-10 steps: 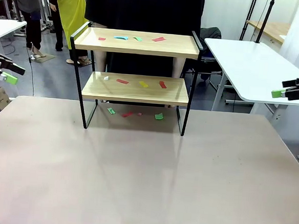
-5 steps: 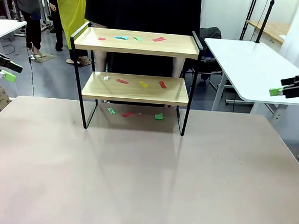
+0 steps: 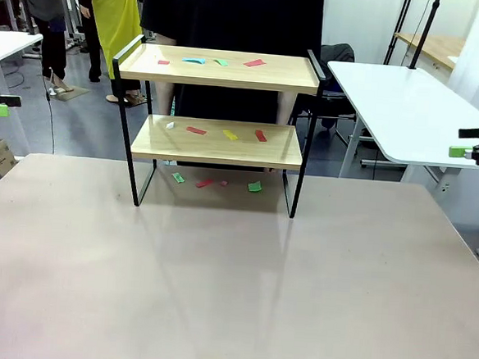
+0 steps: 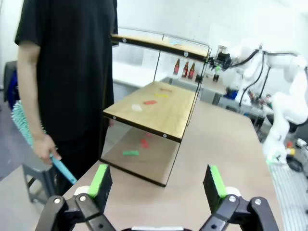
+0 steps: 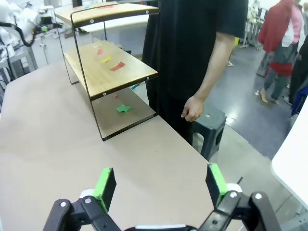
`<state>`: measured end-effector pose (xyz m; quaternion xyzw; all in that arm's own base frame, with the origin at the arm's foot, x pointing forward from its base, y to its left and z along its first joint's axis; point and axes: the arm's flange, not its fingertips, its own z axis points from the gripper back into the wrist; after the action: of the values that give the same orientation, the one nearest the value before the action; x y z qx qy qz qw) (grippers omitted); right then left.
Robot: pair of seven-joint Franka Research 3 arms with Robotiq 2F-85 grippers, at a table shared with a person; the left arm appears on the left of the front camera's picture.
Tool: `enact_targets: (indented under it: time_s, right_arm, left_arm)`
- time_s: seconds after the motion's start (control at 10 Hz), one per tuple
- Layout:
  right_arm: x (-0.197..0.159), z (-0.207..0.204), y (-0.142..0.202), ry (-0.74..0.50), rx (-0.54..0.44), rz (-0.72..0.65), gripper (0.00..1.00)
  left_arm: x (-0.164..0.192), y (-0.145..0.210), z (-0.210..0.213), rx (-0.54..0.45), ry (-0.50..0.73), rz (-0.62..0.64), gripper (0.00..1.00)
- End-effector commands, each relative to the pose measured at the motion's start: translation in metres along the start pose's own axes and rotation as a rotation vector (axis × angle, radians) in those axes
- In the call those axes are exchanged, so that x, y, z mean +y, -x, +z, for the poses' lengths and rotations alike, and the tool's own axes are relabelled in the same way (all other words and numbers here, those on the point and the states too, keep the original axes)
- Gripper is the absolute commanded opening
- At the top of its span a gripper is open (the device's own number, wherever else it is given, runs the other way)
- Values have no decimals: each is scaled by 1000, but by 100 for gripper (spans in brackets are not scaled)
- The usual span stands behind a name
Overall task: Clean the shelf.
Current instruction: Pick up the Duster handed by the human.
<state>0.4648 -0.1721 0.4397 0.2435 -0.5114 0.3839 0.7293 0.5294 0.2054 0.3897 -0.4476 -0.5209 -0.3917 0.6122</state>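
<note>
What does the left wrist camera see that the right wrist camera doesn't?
Left wrist view: the person's hand holds a teal duster, the left gripper is open at the bottom, and a white robot arm stands across the table. Right wrist view: the person's other hand hangs empty near a dark stool, with the open right gripper in front. Both: the shelf, with coloured paper scraps on its lower board and under it.

The left hand [image 3: 1, 104] (mostly off-frame) is cut by the front view's edge.
</note>
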Motion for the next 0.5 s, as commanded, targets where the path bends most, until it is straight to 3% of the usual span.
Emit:
enact_targets:
  time_s: [0.0,0.4]
  right_arm:
    - [-26,-10,13,-35,-89,25,100]
    - [-56,-13,34,0,-193,5,100]
  left_arm:
    - [30,10,13,-96,32,-16,100]
    - [61,34,25,-220,54,-25,100]
